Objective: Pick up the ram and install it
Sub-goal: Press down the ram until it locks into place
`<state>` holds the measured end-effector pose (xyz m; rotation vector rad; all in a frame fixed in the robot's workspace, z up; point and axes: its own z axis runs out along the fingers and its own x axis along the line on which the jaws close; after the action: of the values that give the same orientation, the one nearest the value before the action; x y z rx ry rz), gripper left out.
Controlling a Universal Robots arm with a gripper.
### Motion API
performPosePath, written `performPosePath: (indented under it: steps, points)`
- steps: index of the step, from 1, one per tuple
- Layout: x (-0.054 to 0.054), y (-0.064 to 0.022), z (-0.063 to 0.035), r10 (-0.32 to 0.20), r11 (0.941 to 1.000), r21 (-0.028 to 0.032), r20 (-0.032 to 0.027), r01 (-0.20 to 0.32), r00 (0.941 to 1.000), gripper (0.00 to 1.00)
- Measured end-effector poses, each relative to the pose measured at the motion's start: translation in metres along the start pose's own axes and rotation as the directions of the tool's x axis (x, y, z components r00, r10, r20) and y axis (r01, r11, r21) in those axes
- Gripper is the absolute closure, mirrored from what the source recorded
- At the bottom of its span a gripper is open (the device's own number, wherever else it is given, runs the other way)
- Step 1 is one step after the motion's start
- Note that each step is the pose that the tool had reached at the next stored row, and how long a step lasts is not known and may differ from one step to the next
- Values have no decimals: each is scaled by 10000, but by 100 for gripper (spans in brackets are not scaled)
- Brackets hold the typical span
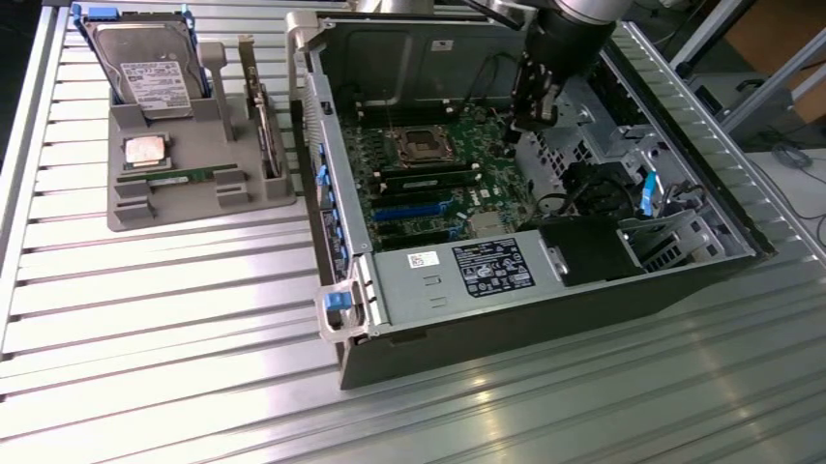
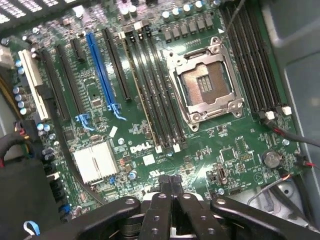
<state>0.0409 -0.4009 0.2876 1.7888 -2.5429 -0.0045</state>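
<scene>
1. The gripper (image 1: 532, 118) is seen inside the open computer case (image 1: 348, 290), above the motherboard (image 1: 446, 184), toward the far side of the case in the exterior view.
2. In the wrist view the gripper (image 2: 171, 182) is closed, its two fingertips pressed together; nothing is seen held between them.
3. One ram stick (image 1: 181, 177) is found standing on edge in the grey holder tray (image 1: 193, 208), outside the case at the exterior view's left, well apart from the gripper.
4. On the same tray, a square silver processor chip (image 1: 143, 151) is placed just beyond the ram stick, and a hard drive (image 1: 145, 72) with a white label stands at the tray's far end.
5. A second long stick (image 1: 427, 181) is seen seated in a slot on the motherboard, just beside the processor socket (image 1: 423, 144).
6. In the wrist view the processor socket (image 2: 206, 86) is observed open and unfilled, with dark memory slots (image 2: 152, 90) on one side and further slots (image 2: 252, 65) on the other.
7. A blue expansion slot (image 2: 102, 70) and a silver heat sink (image 2: 95, 161) are noted on the board.
</scene>
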Motion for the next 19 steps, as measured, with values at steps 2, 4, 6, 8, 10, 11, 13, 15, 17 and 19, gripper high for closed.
performPosePath:
  steps: [2, 4, 6, 8, 10, 11, 13, 15, 17, 19]
  points:
    - [0, 0, 0, 673, 9977, -16, 10, -673, 9977, 89]
    - [0, 0, 0, 1206, 9927, -29, 18, -1206, 9927, 89]
    - [0, 0, 0, 1603, 9871, -39, 22, -1603, 9871, 89]
    - [0, 0, 0, 2140, 9768, -52, 28, -2139, 9768, 89]
    - [0, 0, 0, 2835, 9590, -71, 35, -2834, 9590, 89]
    - [0, 0, 0, 3176, 9482, -81, 38, -3175, 9482, 89]
    - [0, 0, 0, 3845, 9231, -101, 44, -3845, 9231, 89]
    - [0, 0, 0, 4447, 8957, -122, 50, -4446, 8957, 89]
    - [0, 0, 0, 4792, 8776, -134, 52, -4791, 8777, 89]
    - [0, 0, 0, 5156, 8568, -148, 55, -5155, 8568, 89]
